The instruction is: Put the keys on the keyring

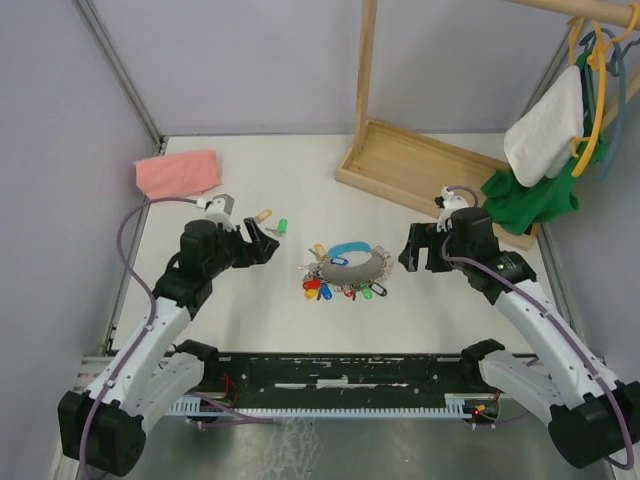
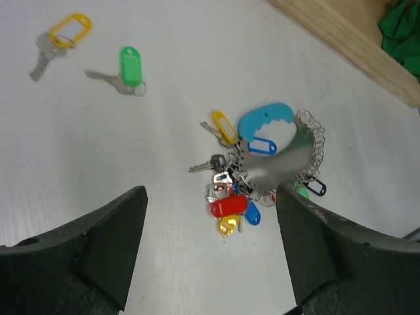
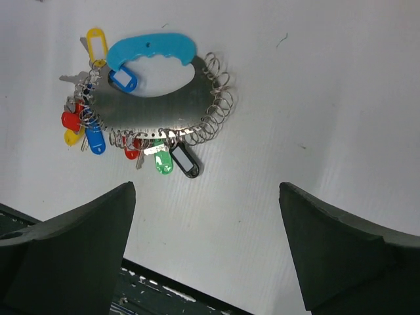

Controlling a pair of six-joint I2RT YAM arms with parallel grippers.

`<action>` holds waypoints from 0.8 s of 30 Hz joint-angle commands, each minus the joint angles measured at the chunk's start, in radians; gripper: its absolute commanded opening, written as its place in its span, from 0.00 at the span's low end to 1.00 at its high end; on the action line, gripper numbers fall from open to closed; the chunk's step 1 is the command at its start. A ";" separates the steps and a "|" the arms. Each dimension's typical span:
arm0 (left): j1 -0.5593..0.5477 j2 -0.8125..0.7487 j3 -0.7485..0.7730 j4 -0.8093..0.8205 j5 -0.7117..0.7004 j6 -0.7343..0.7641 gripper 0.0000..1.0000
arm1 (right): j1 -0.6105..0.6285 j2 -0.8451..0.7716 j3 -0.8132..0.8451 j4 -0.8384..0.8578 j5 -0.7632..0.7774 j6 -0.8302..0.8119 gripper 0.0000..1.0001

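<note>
Judging by the layout, the task is at its first step: neither of the keys is picked up. The yellow key (image 2: 62, 36) and the green key (image 2: 131, 65) lie loose and apart on the table (image 1: 250, 315). They sit just far of the left gripper (image 1: 267, 243), and left and far of the keyring (image 1: 345, 270) without touching it. The keyring lies flat mid-table between the two arms, with its bunch fanned along its near edge. The left gripper is released, jaws spread and holding nothing. The right gripper (image 1: 407, 254), just right of the keyring, is likewise spread and empty. The next move likely calls for both grippers to move in to the keyring, which lies flush on the table. The right gripper would then need to steady the keyring for threading.
</note>
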 commanded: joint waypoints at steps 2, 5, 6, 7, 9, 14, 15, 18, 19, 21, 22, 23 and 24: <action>-0.114 0.104 -0.021 0.122 -0.023 -0.111 0.84 | 0.003 0.097 -0.052 0.139 -0.101 0.100 0.96; -0.175 0.202 -0.013 0.163 -0.044 -0.117 0.81 | 0.004 0.169 -0.073 0.184 -0.116 0.117 0.92; -0.193 0.232 -0.008 0.177 -0.046 -0.119 0.80 | 0.003 0.197 -0.079 0.201 -0.117 0.121 0.91; -0.207 0.263 -0.005 0.194 -0.050 -0.122 0.79 | 0.004 0.216 -0.085 0.221 -0.119 0.123 0.91; -0.233 0.322 0.007 0.221 -0.063 -0.122 0.77 | 0.005 0.256 -0.096 0.263 -0.122 0.127 0.87; -0.288 0.474 0.062 0.253 -0.100 -0.103 0.71 | 0.012 0.373 -0.116 0.365 -0.164 0.129 0.69; -0.291 0.501 0.071 0.255 -0.105 -0.101 0.70 | 0.013 0.389 -0.123 0.382 -0.172 0.128 0.66; -0.307 0.569 0.088 0.275 -0.107 -0.100 0.64 | 0.020 0.433 -0.143 0.425 -0.191 0.128 0.59; -0.310 0.588 0.092 0.281 -0.107 -0.099 0.62 | 0.022 0.447 -0.149 0.440 -0.197 0.130 0.56; -0.316 0.622 0.100 0.285 -0.110 -0.096 0.59 | 0.027 0.469 -0.163 0.474 -0.207 0.134 0.51; -0.317 0.637 0.103 0.284 -0.111 -0.094 0.58 | 0.030 0.480 -0.172 0.488 -0.213 0.136 0.49; -0.318 0.651 0.103 0.282 -0.113 -0.091 0.56 | 0.033 0.491 -0.176 0.499 -0.217 0.138 0.48; -0.320 0.660 0.103 0.283 -0.115 -0.089 0.55 | 0.038 0.505 -0.182 0.511 -0.220 0.140 0.47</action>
